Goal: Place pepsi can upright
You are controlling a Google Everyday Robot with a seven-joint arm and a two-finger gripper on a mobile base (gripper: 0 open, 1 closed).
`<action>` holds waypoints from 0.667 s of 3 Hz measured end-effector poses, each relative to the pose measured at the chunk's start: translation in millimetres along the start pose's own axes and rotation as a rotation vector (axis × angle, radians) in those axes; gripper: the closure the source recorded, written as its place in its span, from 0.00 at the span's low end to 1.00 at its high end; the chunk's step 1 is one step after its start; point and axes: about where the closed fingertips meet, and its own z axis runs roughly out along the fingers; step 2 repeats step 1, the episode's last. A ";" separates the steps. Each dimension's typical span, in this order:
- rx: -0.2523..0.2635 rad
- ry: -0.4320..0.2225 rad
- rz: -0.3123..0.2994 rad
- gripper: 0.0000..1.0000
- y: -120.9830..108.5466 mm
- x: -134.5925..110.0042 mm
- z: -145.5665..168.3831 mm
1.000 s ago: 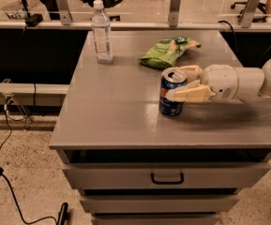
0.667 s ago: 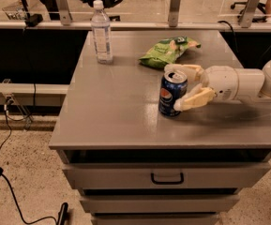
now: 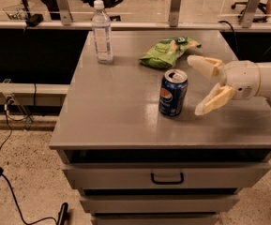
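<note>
The pepsi can stands upright on the grey cabinet top, dark blue with a silver top and the round logo facing me. My gripper is just to the right of the can, at about its height. Its two cream fingers are spread wide apart and touch nothing. There is a small gap between the fingertips and the can.
A clear plastic water bottle stands at the back left of the cabinet top. A green snack bag lies at the back, behind the can. The cabinet has drawers below its front edge. Cables lie on the floor at left.
My gripper has opened, let go of the can and drawn back to the right. The can stays upright in the same spot.
</note>
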 end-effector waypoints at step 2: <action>0.000 0.000 0.000 0.00 0.0 0.0 0.1</action>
